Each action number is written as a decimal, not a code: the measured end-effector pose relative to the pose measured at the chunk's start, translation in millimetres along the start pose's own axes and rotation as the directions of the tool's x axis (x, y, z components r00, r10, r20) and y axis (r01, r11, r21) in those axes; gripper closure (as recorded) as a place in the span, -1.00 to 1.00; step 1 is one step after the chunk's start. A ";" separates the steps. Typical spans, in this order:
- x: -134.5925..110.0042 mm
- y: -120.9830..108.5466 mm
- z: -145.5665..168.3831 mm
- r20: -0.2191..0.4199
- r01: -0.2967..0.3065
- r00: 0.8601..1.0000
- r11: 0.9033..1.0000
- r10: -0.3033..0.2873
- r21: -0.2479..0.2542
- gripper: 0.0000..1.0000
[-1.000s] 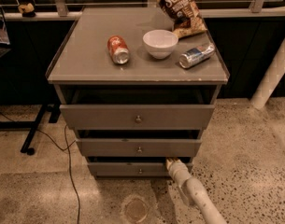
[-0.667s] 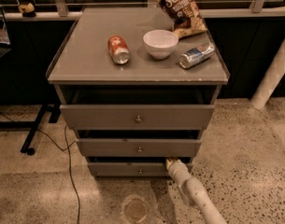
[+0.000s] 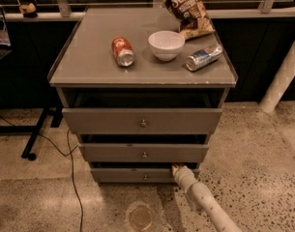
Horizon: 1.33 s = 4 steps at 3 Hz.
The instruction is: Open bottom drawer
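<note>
The bottom drawer is the lowest of three grey fronts on the cabinet, with a small round knob at its centre. It stands pulled out a little, with a dark gap above its front. My gripper comes up from the lower right on a white arm and sits at the drawer's top edge, right of the knob. Its tip rests at or in the gap above the drawer front.
The middle drawer and top drawer are also slightly out. On the cabinet top lie a red can, a white bowl, a silver can and a chip bag. A black cable trails on the floor at left.
</note>
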<state>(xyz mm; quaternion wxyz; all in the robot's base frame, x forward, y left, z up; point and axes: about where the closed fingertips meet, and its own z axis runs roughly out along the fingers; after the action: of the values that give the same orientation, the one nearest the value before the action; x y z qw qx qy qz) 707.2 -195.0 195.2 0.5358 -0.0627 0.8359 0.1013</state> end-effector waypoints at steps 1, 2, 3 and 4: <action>9.7 -7.4 -6.5 -0.045 -0.020 0.999 1.000 0.020 0.017 1.00; 6.7 -7.6 -8.6 -0.046 -0.021 0.999 1.000 0.022 0.018 1.00; 7.3 -6.5 -12.0 -0.054 -0.031 0.998 0.999 0.031 0.014 1.00; 12.4 -1.7 -31.2 -0.094 -0.071 0.993 0.998 0.070 0.002 1.00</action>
<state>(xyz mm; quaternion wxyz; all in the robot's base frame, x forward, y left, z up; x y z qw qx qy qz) 674.9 -204.0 196.4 0.4920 -0.0383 0.8617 0.1179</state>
